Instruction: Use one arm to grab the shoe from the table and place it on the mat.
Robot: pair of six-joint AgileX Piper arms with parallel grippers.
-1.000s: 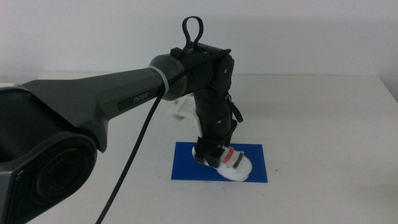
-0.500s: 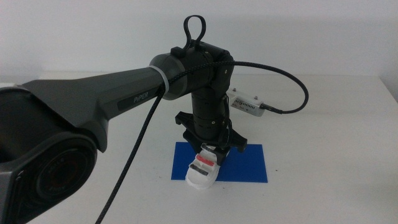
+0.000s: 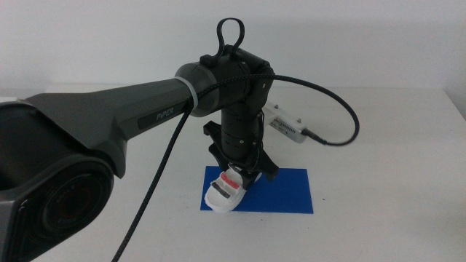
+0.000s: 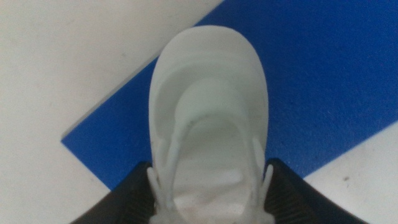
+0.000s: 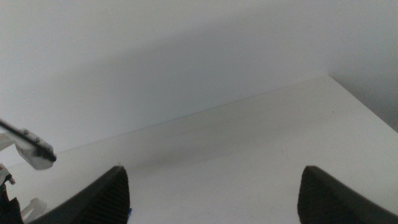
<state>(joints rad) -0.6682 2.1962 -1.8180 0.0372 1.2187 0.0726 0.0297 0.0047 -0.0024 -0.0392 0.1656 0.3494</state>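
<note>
Shoe sits gripped in the left gripper, over the near left corner of the mat, its white toe pointing toward the near left and reaching past the mat's near edge. Its red strap and a black one show just below the jaws in the middle view; whether the sole touches the mat cannot be told. In the left wrist view the shoe fills the middle, heel toward the top of the picture, with the two dark jaws of the left gripper closed against its sides near the middle. Under it lies the blue mat, with the white table showing past the mat's edges. The left arm comes in from the left, thick and dark grey, bends down at the wrist above the mat, and carries a black cable that hangs to the near edge. A second cable loops out to the right of the wrist to a small white box mounted beside it. The table stretches white to the right and far side. The right gripper waits elsewhere, out of the middle view; its own camera shows two dark jaws held wide apart with nothing between them, over the table and facing a pale wall.
</note>
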